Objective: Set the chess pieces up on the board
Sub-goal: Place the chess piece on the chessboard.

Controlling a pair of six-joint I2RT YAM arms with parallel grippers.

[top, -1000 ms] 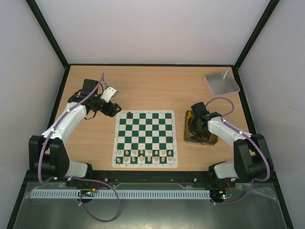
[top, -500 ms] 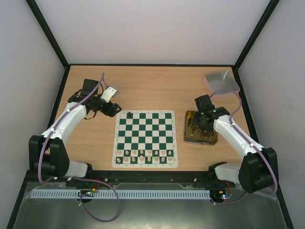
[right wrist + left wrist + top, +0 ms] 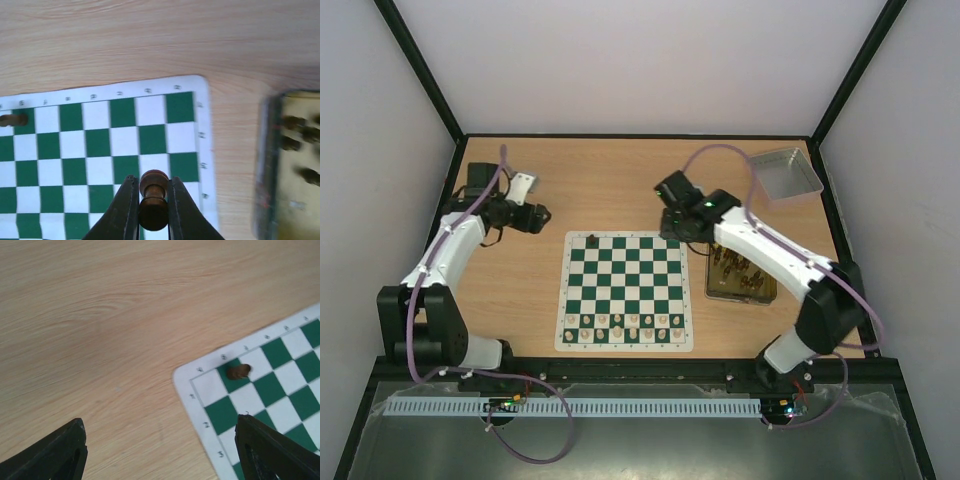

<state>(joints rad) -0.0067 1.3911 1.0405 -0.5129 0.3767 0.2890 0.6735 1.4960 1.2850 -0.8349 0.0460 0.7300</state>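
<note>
The green-and-white board (image 3: 625,280) lies mid-table. One dark chess piece (image 3: 593,240) stands in its far row, next to the far-left corner square; it also shows in the left wrist view (image 3: 238,371) and the right wrist view (image 3: 12,120). My right gripper (image 3: 677,226) hovers by the board's far-right corner. In the right wrist view it (image 3: 152,206) is shut on a dark brown piece (image 3: 153,197), held above the board (image 3: 75,145). My left gripper (image 3: 534,216) is open and empty over bare table, left of the board (image 3: 280,390). More dark pieces (image 3: 738,268) lie in the gold tin.
The gold tin (image 3: 767,292) sits right of the board, and shows in the right wrist view (image 3: 295,200). A grey tray (image 3: 786,172) sits at the far right corner. Pale cream pieces (image 3: 625,325) fill the board's two near rows.
My right arm has swung from the tin to the board's far-right corner, carrying a dark piece. My left gripper has drawn back to the left, away from the board.
</note>
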